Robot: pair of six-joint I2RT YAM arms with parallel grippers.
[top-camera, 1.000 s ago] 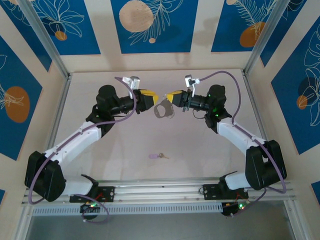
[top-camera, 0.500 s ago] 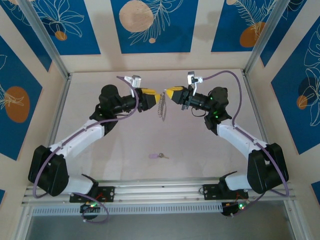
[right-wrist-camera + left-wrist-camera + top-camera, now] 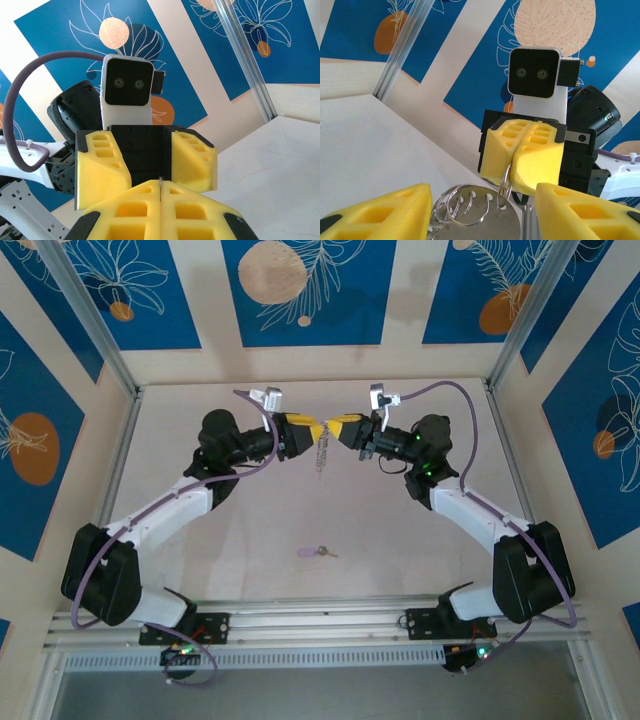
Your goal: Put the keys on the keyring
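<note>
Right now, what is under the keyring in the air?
Bare table. The key lies well nearer the arm bases, apparently not beneath it. The keyring hangs from the shut right tool, which covers its top end.

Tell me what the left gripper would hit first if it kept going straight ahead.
Probably the keyring, hanging between the left gripper's open fingers; just behind, the right gripper pinching it.
</note>
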